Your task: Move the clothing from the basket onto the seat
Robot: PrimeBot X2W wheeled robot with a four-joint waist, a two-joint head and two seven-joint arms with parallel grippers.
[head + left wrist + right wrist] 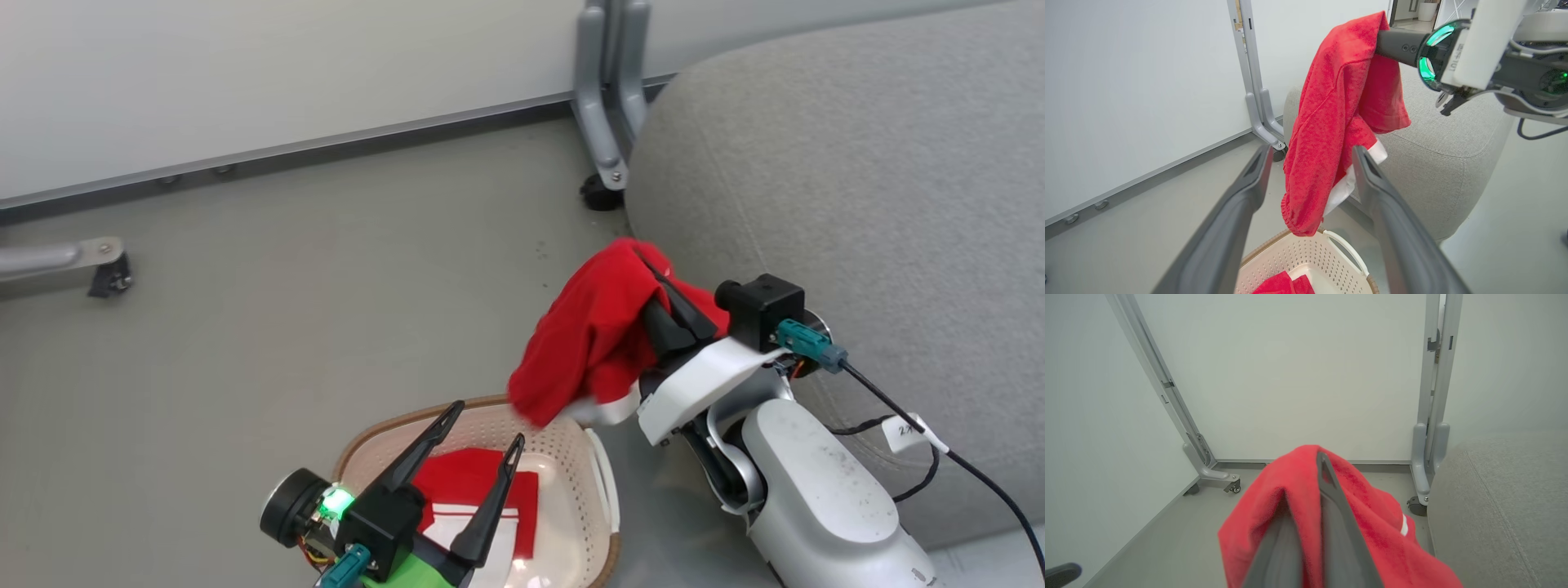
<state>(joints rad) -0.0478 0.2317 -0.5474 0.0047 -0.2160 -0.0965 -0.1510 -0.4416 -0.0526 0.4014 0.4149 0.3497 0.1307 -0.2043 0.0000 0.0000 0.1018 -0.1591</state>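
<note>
1. The right hand (653,273) is seen clamped shut on a soft bright-red fabric garment (588,335) with white trim at its lower edge. The cloth is draped over only one of the dark fingers.
2. That garment is held in the air between the cream-white perforated plastic basket (563,449), which has a brown woven-look rim, and the large light-grey upholstered seat (857,188). Its lowest hem hangs just above the basket's rim. Whether it touches the seat's side cannot be told.
3. A 2nd red garment (473,482) with a white panel is laid flat on the basket's bottom.
4. The left hand (488,423) is held wide open and empty over the basket's near side, with its 2 fingers pointed toward the hanging garment.
5. The basket is set on the grey floor (326,310), just beside the seat's front corner.
6. A grey metal partition leg (600,139) with a black castor is seen beyond the seat, against a white wall panel.
</note>
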